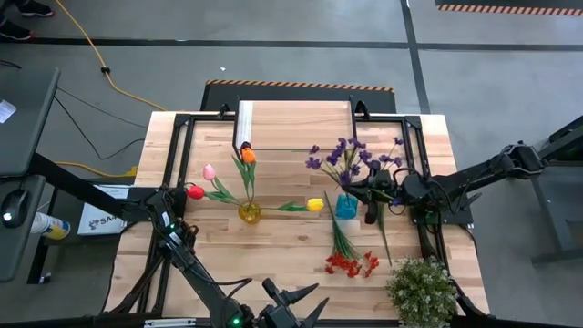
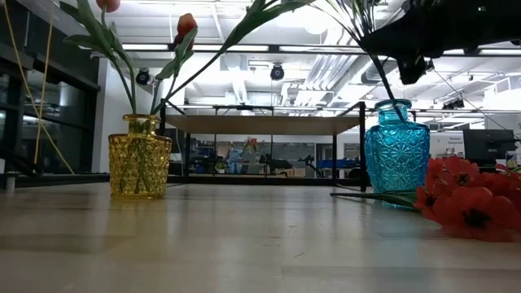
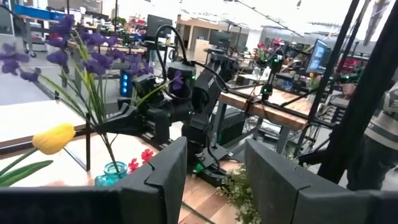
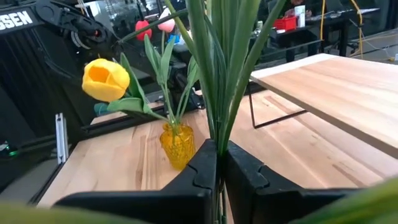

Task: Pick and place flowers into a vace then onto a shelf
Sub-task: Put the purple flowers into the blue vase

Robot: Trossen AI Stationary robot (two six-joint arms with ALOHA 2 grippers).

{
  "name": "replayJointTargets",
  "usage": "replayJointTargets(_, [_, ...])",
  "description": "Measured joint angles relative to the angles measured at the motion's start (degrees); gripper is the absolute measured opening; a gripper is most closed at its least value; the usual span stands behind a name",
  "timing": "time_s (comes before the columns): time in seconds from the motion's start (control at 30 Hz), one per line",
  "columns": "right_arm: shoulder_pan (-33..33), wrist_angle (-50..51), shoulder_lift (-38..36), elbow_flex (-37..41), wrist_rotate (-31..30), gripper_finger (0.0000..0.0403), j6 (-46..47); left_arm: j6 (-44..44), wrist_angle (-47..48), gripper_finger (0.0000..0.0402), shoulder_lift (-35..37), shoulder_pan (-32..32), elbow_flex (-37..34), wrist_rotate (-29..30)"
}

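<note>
1. My right gripper (image 4: 217,180) sits just right of desk center, over the blue glass vase (image 1: 346,207); its fingers (image 4: 193,177) are pinched together on the green stems (image 4: 217,68) of the purple flower spray (image 1: 351,159).
2. In the high view those purple blooms fan out toward 12 o'clock from the blue vase, and the stems run down to the vase mouth.
3. My left gripper (image 1: 291,305) waits at the 6 o'clock edge of the desk (image 1: 273,241), fingers (image 3: 165,174) about half apart and holding nothing.
4. The yellow glass vase (image 1: 249,212) stands near desk center, at 9 o'clock from the blue one, well apart from it.
5. It holds an orange tulip (image 1: 248,156) toward 12 o'clock, a pink tulip (image 1: 209,171) and a red tulip (image 1: 194,192) toward 10 and 9 o'clock, and a yellow tulip (image 1: 315,205) leaning toward 3 o'clock.
6. A red small-blossom spray (image 1: 351,262) lies flat on the desk at 6 o'clock from the blue vase.
7. The bushy potted plant (image 1: 421,290) stands at the desk's 4 o'clock corner.
8. The shelf (image 1: 296,128) stands at the desk's 12 o'clock edge, its top holding no vase.
</note>
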State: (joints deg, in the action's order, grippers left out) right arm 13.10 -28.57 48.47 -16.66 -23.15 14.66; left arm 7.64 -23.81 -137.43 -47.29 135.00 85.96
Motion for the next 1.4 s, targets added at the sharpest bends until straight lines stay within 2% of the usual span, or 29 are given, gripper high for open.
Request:
replayJointTargets(0.17, [0.0,1.12,0.0,0.0,1.75,0.0015,0.43,0.0,0.0,0.0193,0.0,0.0,0.0,0.23])
replayJointTargets(0.37, [0.0,6.37,0.0,0.0,1.24,0.0042,4.85,0.0,0.0,0.0193,0.0,0.0,0.0,0.36])
replayJointTargets(0.8, [0.02,9.03,-0.02,-0.02,8.43,0.0165,6.32,0.0,0.0,0.0193,0.0,0.0,0.0,0.34])
replayJointTargets(1.0, [0.02,9.54,-0.02,-0.02,9.05,0.0209,5.94,0.0,-0.01,0.0193,0.0,0.01,0.0,0.34])
replayJointTargets(1.17, [0.02,10.67,-0.04,-0.02,9.71,0.0223,5.92,0.0,0.0,0.0193,0.0,0.02,0.0,0.32])
replayJointTargets(1.4, [0.02,10.81,-0.42,-0.02,11.06,0.0216,5.9,0.02,0.42,0.0193,0.0,0.0,0.0,0.32])
